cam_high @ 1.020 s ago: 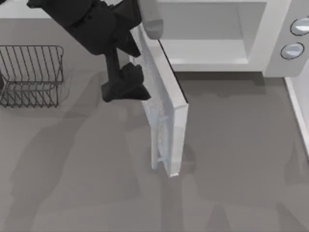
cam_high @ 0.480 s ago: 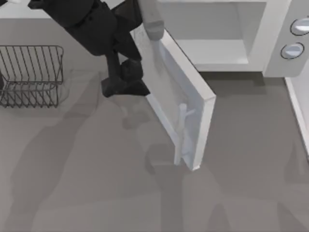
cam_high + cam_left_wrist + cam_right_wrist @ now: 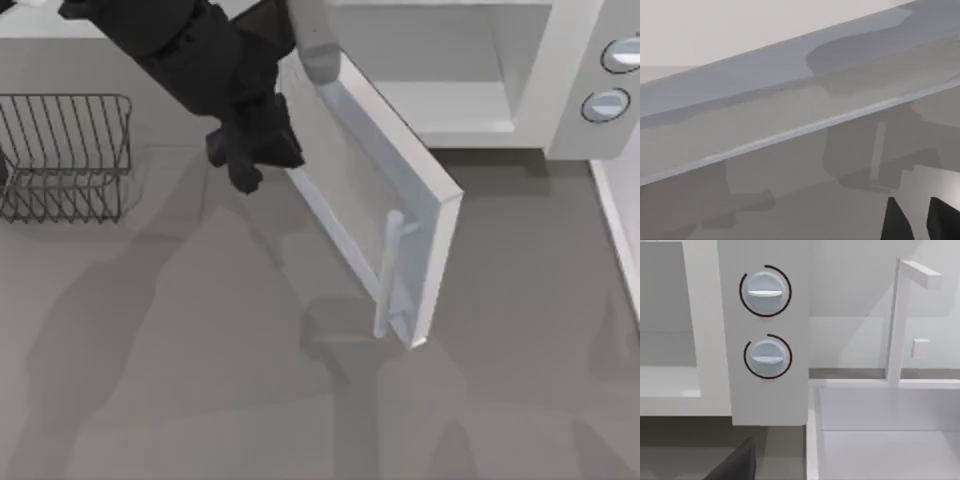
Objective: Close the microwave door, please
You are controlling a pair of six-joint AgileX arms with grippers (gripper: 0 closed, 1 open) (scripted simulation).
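Grey tabletop (image 3: 180, 380) spreads wide and bare across the near half of the top view, leaving plenty of room in front of the appliance. At the far edge stands the microwave (image 3: 560, 90), its pale cavity exposed, and its two round knobs (image 3: 765, 290) sit stacked on the side panel in the right wrist view. The microwave door (image 3: 370, 200) is hinged at the cavity's left side and stands ajar, swung out at a slant over the table so that its free edge points toward the near right. Along that free edge runs the pale bar handle (image 3: 388, 270). Between the door's free edge and the microwave's front lies an open wedge of table. My left gripper (image 3: 250, 150) is just beside the door's outer face near the hinge end, on its left; whether it actually touches the panel I cannot tell. In the left wrist view two dark fingertips (image 3: 897, 222) show with a narrow gap between them and nothing held in it, close to the door's face. A dark wire rack (image 3: 65, 155) rests on the table at the far left, well apart from the door.
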